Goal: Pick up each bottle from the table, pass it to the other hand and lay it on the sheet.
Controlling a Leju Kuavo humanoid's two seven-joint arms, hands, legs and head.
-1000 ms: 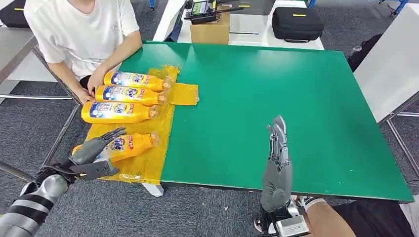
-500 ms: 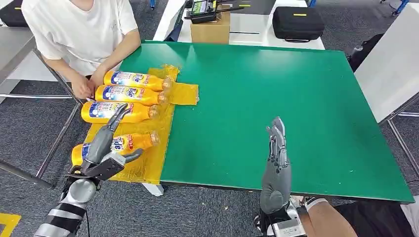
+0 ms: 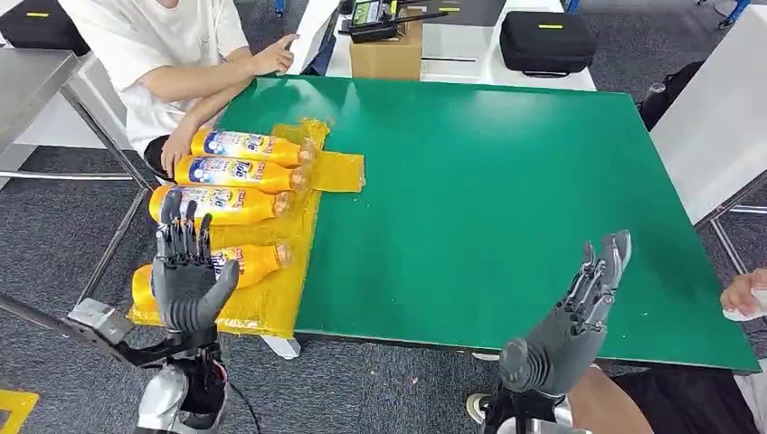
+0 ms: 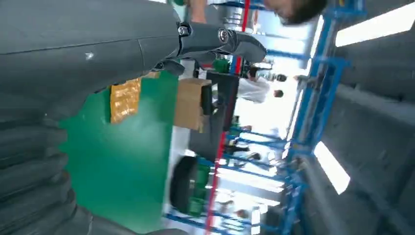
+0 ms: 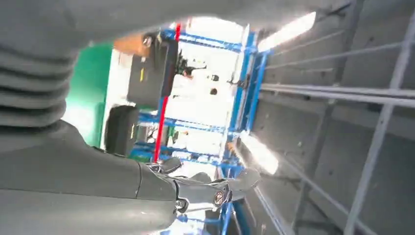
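We see four orange bottles lying on their sides on the yellow sheet (image 3: 271,303), which covers the left edge of the green tabletop (image 3: 506,190), and we place everything else by that sheet. The farthest bottle (image 3: 249,145) lies at the sheet's far end, the second bottle (image 3: 237,171) just beside it on the near side, the third bottle (image 3: 217,203) next in the row, and the nearest bottle (image 3: 244,262) apart from those three, close to the sheet's near edge; all four point their caps toward the tabletop's middle. Our left hand (image 3: 187,276) is raised upright over the near end of the sheet, in front of the nearest bottle, palm side away from the camera, its fingers (image 3: 181,231) spread apart and holding nothing; we cannot tell whether it touches the bottle behind it. Our right hand (image 3: 570,325) is well apart from the sheet, lifted at the near edge of the tabletop, its fingers (image 3: 604,262) also extended and apart, with nothing in them. A person in a white shirt (image 3: 163,36) sits just beyond the sheet's far left corner, one hand (image 3: 176,145) resting beside the base of the farthest bottle, the other arm held across the body, its hand raised just past the tabletop's far left corner. A cardboard box (image 3: 384,50) and a black case (image 3: 545,41) stand on a white surface well beyond the sheet.
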